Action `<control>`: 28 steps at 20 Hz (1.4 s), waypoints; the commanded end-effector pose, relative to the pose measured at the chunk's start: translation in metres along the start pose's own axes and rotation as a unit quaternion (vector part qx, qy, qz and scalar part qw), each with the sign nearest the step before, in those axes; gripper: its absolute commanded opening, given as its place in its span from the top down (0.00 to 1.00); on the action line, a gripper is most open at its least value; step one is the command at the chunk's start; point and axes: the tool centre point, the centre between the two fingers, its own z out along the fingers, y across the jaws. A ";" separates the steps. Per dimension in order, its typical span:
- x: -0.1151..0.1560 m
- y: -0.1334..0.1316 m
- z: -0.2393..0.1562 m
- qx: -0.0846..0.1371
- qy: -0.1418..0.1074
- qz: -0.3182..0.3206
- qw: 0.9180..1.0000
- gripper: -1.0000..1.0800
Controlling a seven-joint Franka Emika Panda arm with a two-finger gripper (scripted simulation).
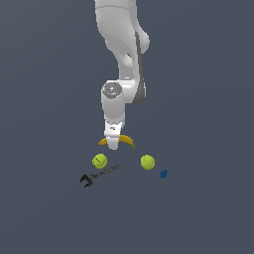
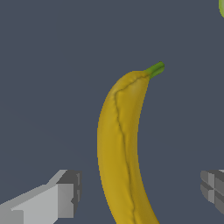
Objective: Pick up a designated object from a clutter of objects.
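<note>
Exterior view: my gripper [image 1: 113, 144] hangs right over the banana [image 1: 127, 140], behind two balls [image 1: 99, 160] and the wrench [image 1: 100, 175]. Wrist view: fingers [image 2: 61, 197] spread apart, the banana [image 2: 122, 148] between them, untouched; I would descend straight, then close across its middle.

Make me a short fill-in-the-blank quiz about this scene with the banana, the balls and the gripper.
1. In the wrist view, the gripper is open, with a finger on each side of the ____.
2. The banana ends in a ____ stem tip.
3. The floor holds ____ tennis balls.
4. In the exterior view, the dark wrench lies nearest the ____ tennis ball.

Missing words: banana; green; two; left
</note>
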 end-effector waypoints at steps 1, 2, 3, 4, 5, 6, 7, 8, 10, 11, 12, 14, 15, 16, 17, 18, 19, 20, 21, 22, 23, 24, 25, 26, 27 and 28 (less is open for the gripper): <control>0.000 -0.001 0.010 0.000 0.000 0.000 1.000 0.04; 0.000 -0.001 0.015 0.000 0.000 -0.001 1.000 0.04; 0.000 -0.001 0.019 0.000 0.000 -0.001 1.000 0.04; 0.000 -0.001 0.024 0.000 0.000 -0.001 1.000 0.04; 0.000 -0.001 0.027 0.000 0.000 -0.001 1.000 0.04; 0.000 -0.001 0.031 0.000 0.000 -0.002 1.000 0.04; 0.000 -0.001 0.033 0.000 0.000 -0.002 1.000 0.04; 0.000 -0.001 0.036 0.000 0.000 -0.002 1.000 0.04; 0.000 0.000 0.038 0.000 0.000 -0.002 1.000 0.04; 0.000 0.000 0.039 0.000 0.000 -0.002 1.000 0.04; 0.000 0.000 0.039 0.000 0.000 -0.002 1.000 0.04; 0.000 0.000 0.039 0.000 0.000 -0.002 1.000 1.00; 0.000 0.000 0.039 0.000 0.000 -0.002 1.000 1.00; 0.000 0.000 0.039 0.000 0.000 -0.002 1.000 1.00; 0.000 0.000 0.039 0.000 0.000 -0.002 1.000 1.00; 0.000 0.000 0.039 0.000 0.000 -0.002 1.000 1.00; 0.000 0.000 0.039 0.000 0.000 -0.002 1.000 1.00; 0.000 0.000 0.039 0.000 0.000 -0.002 1.000 1.00; 0.000 0.000 0.039 0.000 0.000 -0.002 1.000 1.00; 0.000 0.000 0.039 0.000 0.000 -0.002 1.000 1.00; 0.001 -0.002 0.039 0.002 0.000 -0.003 1.000 1.00; 0.001 -0.002 0.039 0.002 0.000 -0.003 1.000 1.00; 0.001 -0.001 0.038 0.002 0.000 -0.003 1.000 1.00; 0.000 -0.001 0.037 0.002 0.000 -0.003 1.000 1.00; 0.000 0.000 0.035 0.002 0.000 -0.003 1.000 1.00; -0.001 0.001 0.033 0.002 0.000 -0.003 1.000 1.00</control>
